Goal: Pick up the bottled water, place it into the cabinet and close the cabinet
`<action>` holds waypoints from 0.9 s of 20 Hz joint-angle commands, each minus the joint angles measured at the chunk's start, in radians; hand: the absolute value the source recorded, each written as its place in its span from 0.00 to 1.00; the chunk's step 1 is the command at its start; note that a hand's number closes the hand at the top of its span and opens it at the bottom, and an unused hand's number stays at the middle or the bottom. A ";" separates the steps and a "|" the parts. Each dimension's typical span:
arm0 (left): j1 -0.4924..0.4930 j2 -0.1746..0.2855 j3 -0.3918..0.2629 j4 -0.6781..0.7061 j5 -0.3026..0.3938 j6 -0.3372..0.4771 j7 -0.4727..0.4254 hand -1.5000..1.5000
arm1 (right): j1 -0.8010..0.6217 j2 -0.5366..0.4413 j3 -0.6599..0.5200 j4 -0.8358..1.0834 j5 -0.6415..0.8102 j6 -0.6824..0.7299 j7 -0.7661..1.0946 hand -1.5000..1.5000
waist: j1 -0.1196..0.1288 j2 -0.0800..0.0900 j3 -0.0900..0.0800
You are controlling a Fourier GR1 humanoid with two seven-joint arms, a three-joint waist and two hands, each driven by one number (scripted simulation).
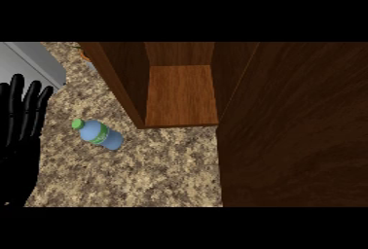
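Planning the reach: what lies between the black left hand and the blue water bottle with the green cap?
Nothing: the head view shows only bare speckled stone counter between the left hand and the bottle.

Bottled water (99, 134) on bench (129, 175), at 8 o'clock from cabinet (181, 95); cabinet door (295, 126) at 3 o'clock; left hand (20, 131) at 9 o'clock edge.
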 commanded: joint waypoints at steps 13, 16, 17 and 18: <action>0.089 0.060 0.235 -0.048 0.683 -0.123 0.299 0.00 | 0.282 0.004 0.199 -0.310 -0.065 0.079 0.212 0.00 | 0.063 -0.007 0.036; 0.038 0.074 0.243 -0.118 0.705 -0.027 0.381 0.00 | 0.235 -0.031 0.161 -0.414 -0.123 0.076 0.355 0.00 | 0.058 -0.003 0.037; 0.025 0.117 0.286 -0.118 0.763 -0.019 0.438 0.00 | 0.246 -0.018 0.193 -0.402 -0.085 0.071 0.333 0.00 | 0.058 -0.003 0.037; -0.004 0.122 0.302 -0.102 0.765 -0.016 0.425 0.00 | 0.221 0.009 0.223 -0.379 -0.046 0.046 0.341 0.00 | 0.056 -0.001 0.037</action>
